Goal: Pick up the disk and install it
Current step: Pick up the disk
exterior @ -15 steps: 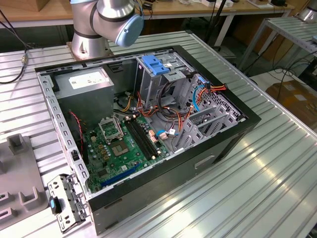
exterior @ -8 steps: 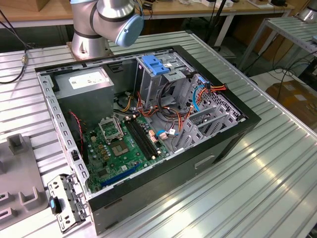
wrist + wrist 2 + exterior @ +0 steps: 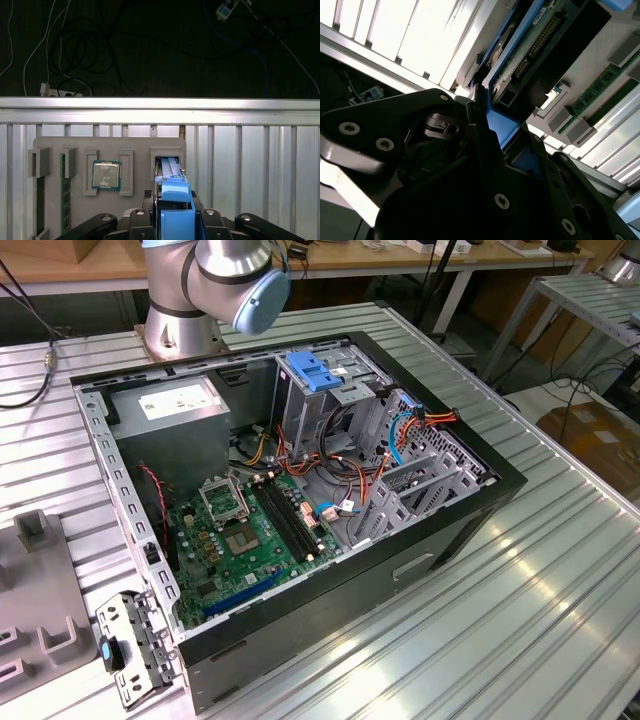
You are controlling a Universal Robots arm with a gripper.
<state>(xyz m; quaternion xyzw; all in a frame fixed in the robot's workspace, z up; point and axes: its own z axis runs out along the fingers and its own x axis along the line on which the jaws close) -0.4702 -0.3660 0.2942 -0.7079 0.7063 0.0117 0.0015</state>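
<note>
Two-sided pinch, by the look of it: grips the disk (image 3: 174,192) with the end effector (image 3: 175,216), fingers (image 3: 145,225) drawn in narrow against its flanks in the first wrist view, with the blue side rail filling the gap between them. Holds it on edge, far end down in a slot of the grey holder (image 3: 100,142) directly ahead of the end effector, on the ribbed tabletop (image 3: 260,175). Cannot tell whether raised off the slot floor or merely seated.

Sweeping across that holder: meets a pair of memory sticks (image 3: 63,190) first, well off to one side of the end effector. Then comes to a processor chip (image 3: 106,175), nearer in. Then arrives at the disk's slot, dead ahead.

In the second wrist view, bares the disk's circuit board (image 3: 532,50) and its row of pins just past one fingertip.

Judged from the metal body: expect weight out of proportion to size, total stiffness, no give under a squeeze. Probably slick on the bare metal faces, less so on the plastic rails. Treat as fragile all the same: likely to resent knocks, and not to be pressed on the exposed board or the connector end. Best taken across the thickness at the upper end, close by a rail, as appears done here, so as to hang upright and not swing.
</note>
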